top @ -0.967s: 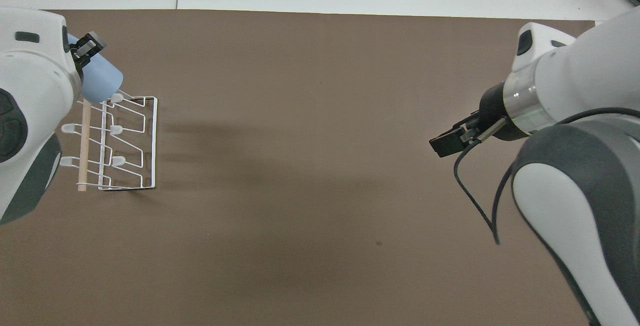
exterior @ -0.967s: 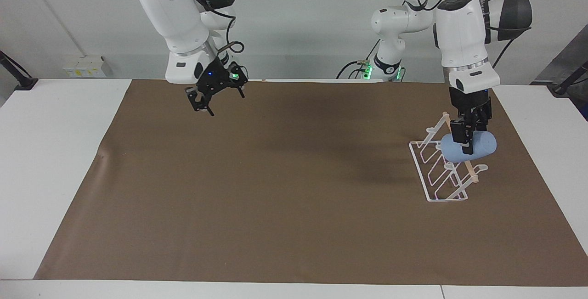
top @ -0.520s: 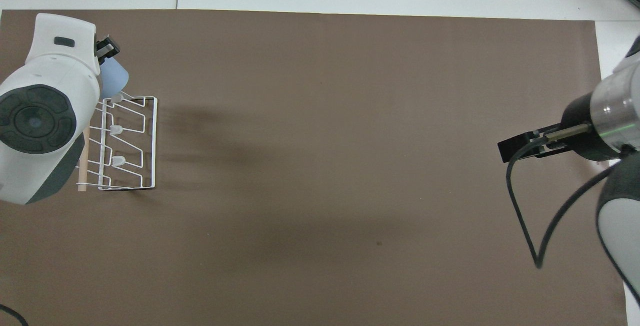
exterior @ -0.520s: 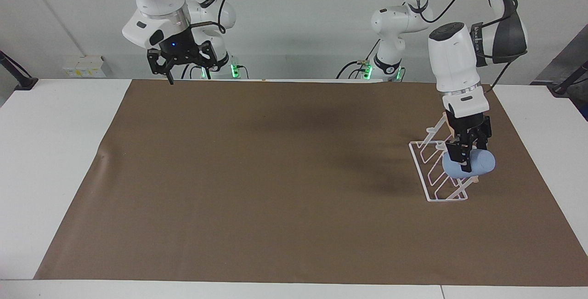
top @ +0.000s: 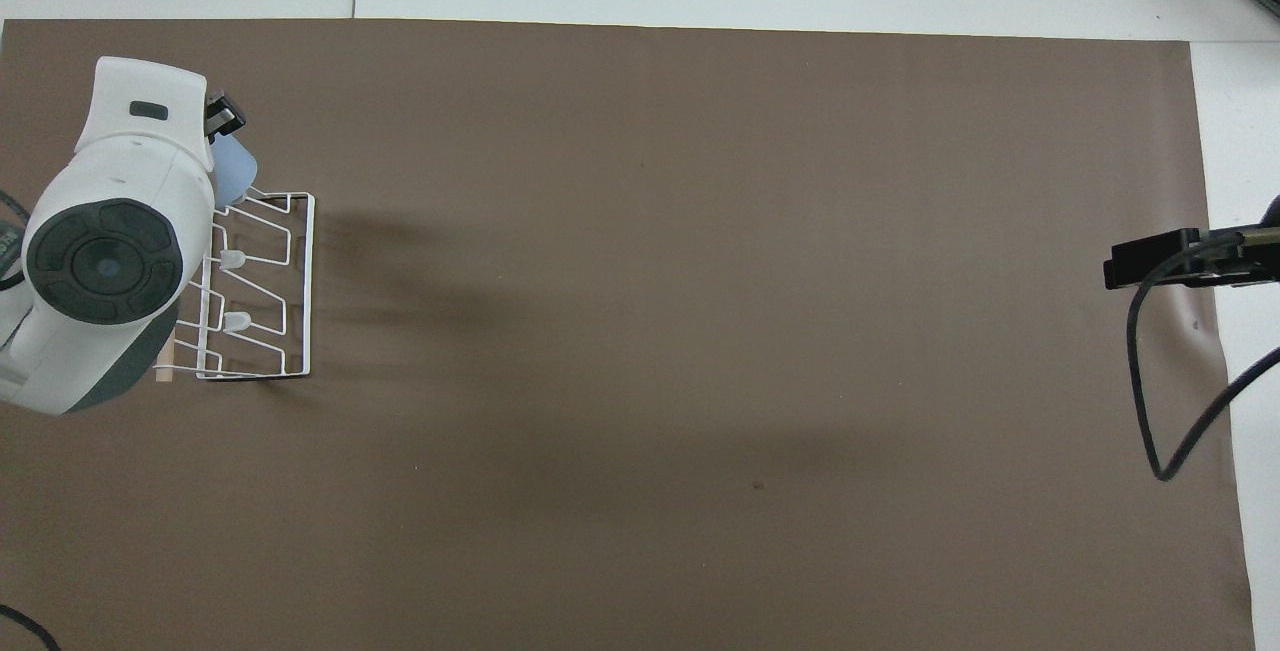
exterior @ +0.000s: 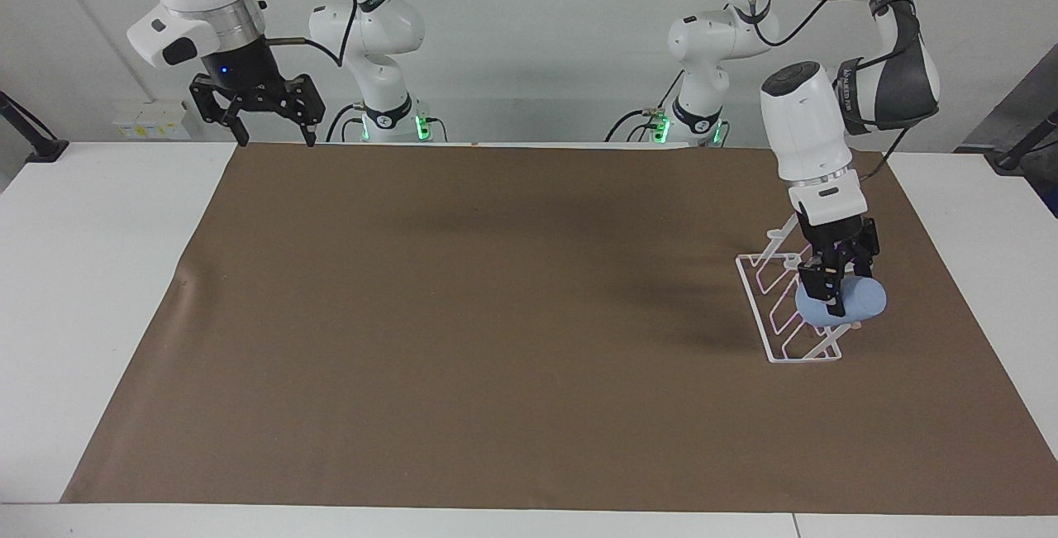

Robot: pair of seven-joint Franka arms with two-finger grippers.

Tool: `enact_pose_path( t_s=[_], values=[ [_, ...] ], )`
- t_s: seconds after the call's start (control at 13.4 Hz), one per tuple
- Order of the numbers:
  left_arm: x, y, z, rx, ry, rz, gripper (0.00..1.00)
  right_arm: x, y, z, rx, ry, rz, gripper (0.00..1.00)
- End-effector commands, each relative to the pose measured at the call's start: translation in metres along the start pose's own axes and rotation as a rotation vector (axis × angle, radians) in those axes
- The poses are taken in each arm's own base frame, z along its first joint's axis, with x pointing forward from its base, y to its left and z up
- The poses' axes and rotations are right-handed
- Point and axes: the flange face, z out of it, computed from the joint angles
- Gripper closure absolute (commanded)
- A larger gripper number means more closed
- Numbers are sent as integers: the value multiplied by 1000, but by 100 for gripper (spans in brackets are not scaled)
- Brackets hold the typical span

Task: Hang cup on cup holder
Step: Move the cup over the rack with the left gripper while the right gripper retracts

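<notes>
Two grippers noted: the left gripper, jaws clamped on the cup, holds it sideways against the rack, evidently to slip it onto a peg, while the right gripper waits, jaws apart, above the counter's edge.

The left arm reaches down with its wrist well tilted and its hand clamped on the cup, while the right arm waits raised over its own end of the worktop, its hand spread wide, fingertips pointing down.
</notes>
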Motion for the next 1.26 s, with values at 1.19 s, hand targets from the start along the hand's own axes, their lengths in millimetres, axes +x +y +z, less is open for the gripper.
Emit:
enact_pose_path(
  t_s=[1.19],
  values=[
    [-27,-11,-14,50,8,30,100,-25,-17,14,41,-35,3,0]
  ],
)
